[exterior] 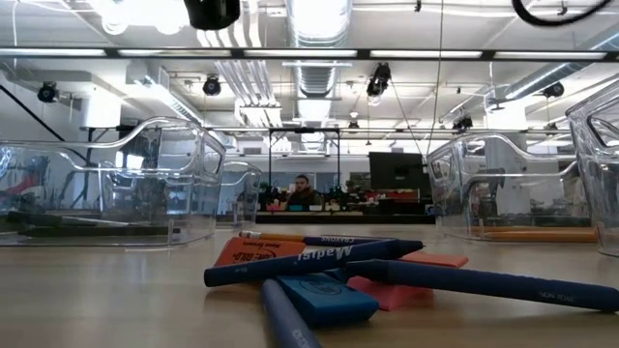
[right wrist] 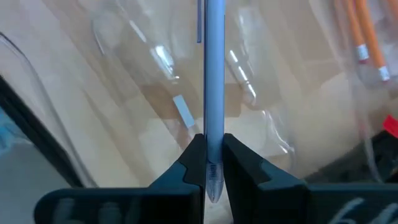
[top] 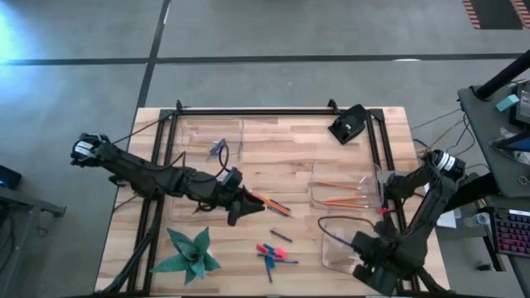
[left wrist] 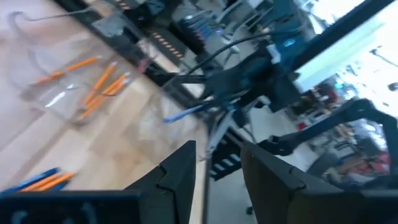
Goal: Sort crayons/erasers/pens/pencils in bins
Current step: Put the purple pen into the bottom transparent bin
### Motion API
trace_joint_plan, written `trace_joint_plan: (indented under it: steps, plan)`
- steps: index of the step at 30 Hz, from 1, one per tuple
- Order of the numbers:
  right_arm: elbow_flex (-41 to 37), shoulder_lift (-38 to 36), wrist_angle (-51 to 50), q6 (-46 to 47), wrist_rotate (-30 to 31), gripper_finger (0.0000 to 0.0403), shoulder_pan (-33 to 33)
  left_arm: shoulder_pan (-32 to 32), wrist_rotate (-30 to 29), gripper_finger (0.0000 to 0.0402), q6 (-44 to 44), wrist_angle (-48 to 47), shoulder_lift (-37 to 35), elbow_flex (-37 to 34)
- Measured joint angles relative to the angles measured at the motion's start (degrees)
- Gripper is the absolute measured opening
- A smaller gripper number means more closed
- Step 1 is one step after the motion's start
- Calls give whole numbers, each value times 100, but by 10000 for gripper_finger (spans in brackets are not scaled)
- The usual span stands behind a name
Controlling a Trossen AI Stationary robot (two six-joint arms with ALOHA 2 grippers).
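The right gripper, cut off at the table's near right edge, pinches a blue pen above a clear bin. The left gripper, jaws apart, hangs empty beside loose pencils mid-table.

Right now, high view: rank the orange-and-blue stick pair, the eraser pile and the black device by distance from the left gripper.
From the left gripper, near table centre:
1. Orange-and-blue stick pair, just past its fingertips, toward the right arm.
2. Eraser pile, pink-red and blue blocks with blue sticks, toward the front edge.
3. Black device, at the far edge, right side.
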Motion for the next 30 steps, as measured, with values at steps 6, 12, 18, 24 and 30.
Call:
trace_joint_plan:
  steps: [6,12,18,24,30]
  plan:
    - [-319,363,159,-68,-21,28,-2,-270,-50,114,-6,872,157,-2]
    - [-916,372,953,-22,-346,28,-43,-463,-207,114,-7,1123,211,7]
    - [-1480,138,1727,121,-477,28,-171,-609,-342,114,-9,1111,211,-2]
    - [-1546,101,1792,133,-515,34,-267,-652,-378,114,-6,1097,211,-4]
    - [-1434,110,1821,114,-521,80,-284,-663,-443,114,-4,1097,211,-4]
